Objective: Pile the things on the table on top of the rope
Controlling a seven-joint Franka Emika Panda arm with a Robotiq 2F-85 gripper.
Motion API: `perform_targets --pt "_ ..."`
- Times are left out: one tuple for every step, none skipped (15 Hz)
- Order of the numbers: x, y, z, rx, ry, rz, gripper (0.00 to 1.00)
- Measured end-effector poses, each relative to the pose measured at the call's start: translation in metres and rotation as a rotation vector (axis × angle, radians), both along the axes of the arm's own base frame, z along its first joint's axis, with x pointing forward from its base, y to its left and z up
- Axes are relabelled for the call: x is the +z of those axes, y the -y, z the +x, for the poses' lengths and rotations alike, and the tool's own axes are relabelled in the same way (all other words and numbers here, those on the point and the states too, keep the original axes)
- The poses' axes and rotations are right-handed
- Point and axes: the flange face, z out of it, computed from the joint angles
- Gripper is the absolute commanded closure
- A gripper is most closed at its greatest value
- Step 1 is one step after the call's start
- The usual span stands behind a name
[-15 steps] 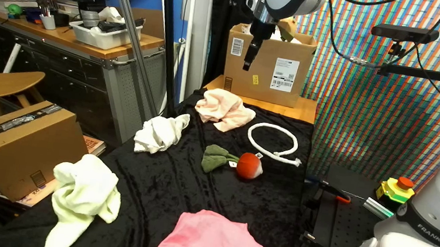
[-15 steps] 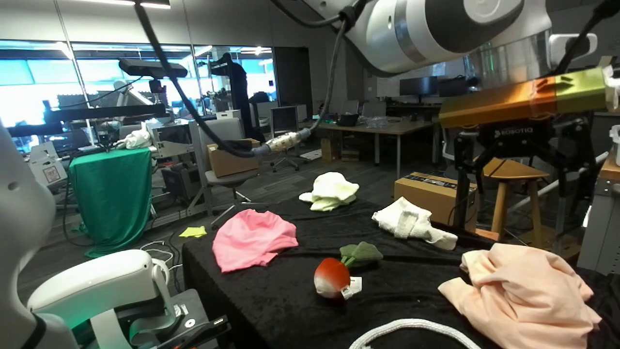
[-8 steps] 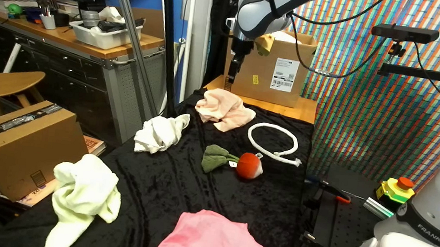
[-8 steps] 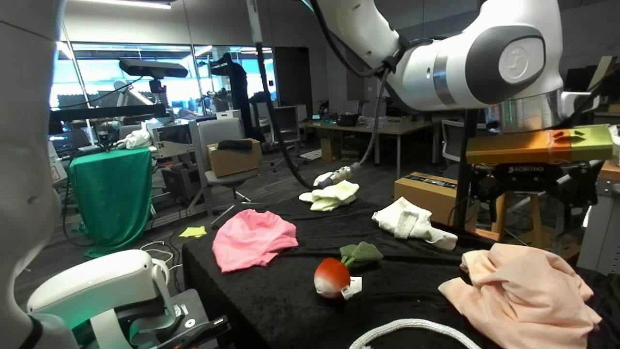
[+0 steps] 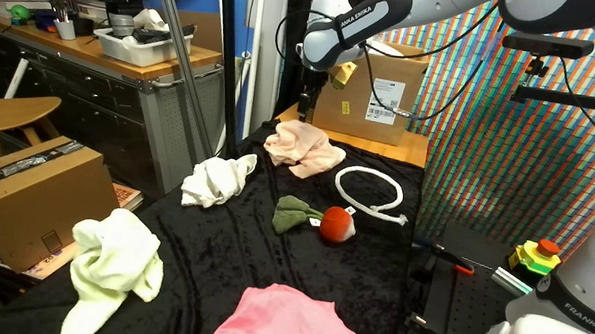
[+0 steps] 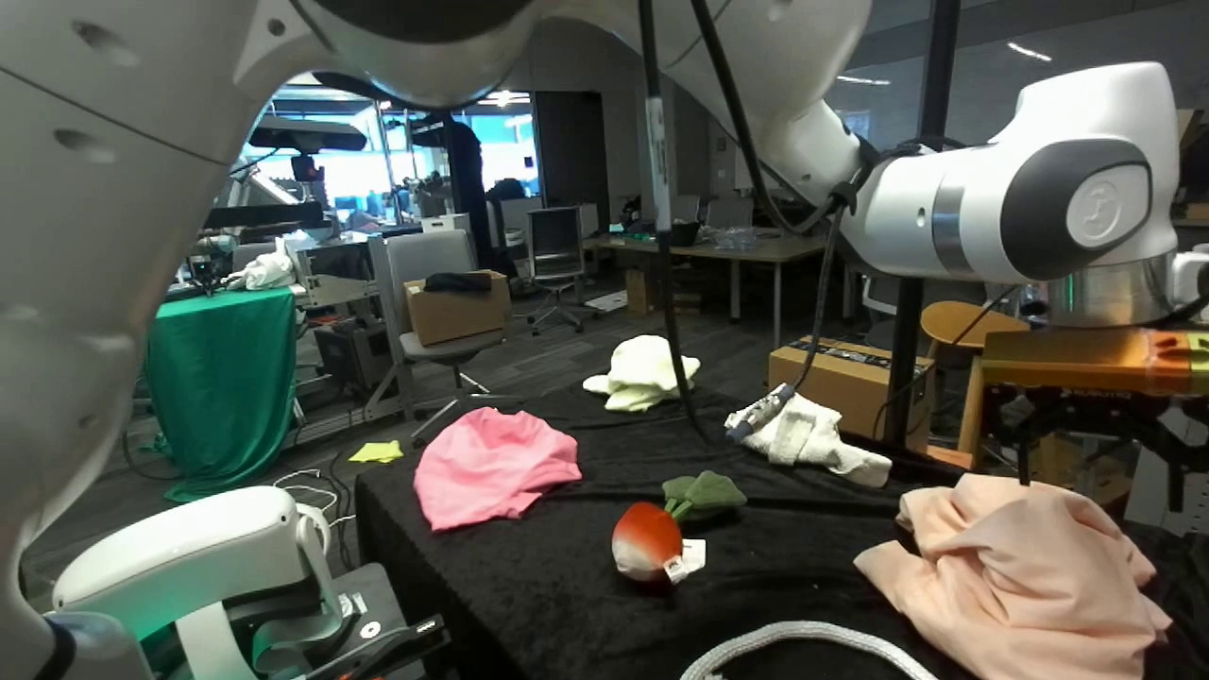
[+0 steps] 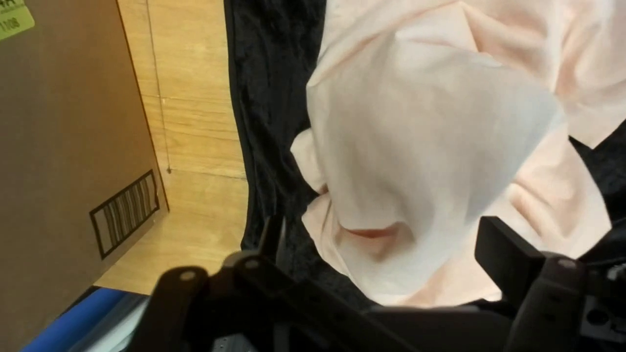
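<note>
While the gripper (image 7: 384, 237) hangs pointing down at one end of the table (image 5: 244, 255), its two fingers are spread wide, with folds of the cream-peach rag (image 7: 435, 151) showing between them in the wrist view. One fingertip appears against black fabric (image 7: 274, 122) just beside that rag, the other against the rag itself; whether either touches it, I cannot tell. The rag lies in a loose heap near the edge where a cardboard box (image 5: 355, 120) stands on a wooden surface (image 7: 203, 210). Next to it, with a strip of fabric between, the rope (image 5: 368, 170) lies in a white ring, one end sticking out past the loop; in an exterior view the bottom of the frame cuts it off. Also near the heap, but apart from it, rests the white rag (image 5: 217, 180), twisted on itself. Nearer the middle of the table lies a plush radish (image 5: 337, 224), red fading to white, its green leaves turned toward the white rag. Farthest from the gripper are the pale yellow-green rag (image 5: 113, 258), bunched up, and the pink rag (image 5: 294, 330), both on the fabric and apart from each other. Beyond the table's edge, a red button (image 5: 548, 248) tops a yellow housing (image 5: 525, 256).
</note>
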Motion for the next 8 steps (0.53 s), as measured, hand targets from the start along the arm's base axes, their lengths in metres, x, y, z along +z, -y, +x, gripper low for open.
perform_targets --pt "-0.008 0.005 0.004 -0.013 -0.008 0.003 0.0" --pt "-0.017 0.009 0.008 -0.025 -0.019 0.009 0.0" --pt "-0.025 0.012 0.011 -0.038 -0.029 0.017 0.0" --pt "-0.032 0.016 0.014 -0.049 -0.041 0.028 0.0" --pt "-0.038 0.018 0.016 -0.059 -0.049 0.039 0.0" --pt "-0.044 0.02 0.018 -0.069 -0.061 0.053 0.0" --pt "-0.049 0.022 0.02 -0.077 -0.072 0.067 0.0" --pt "-0.054 0.024 0.021 -0.086 -0.085 0.085 0.0"
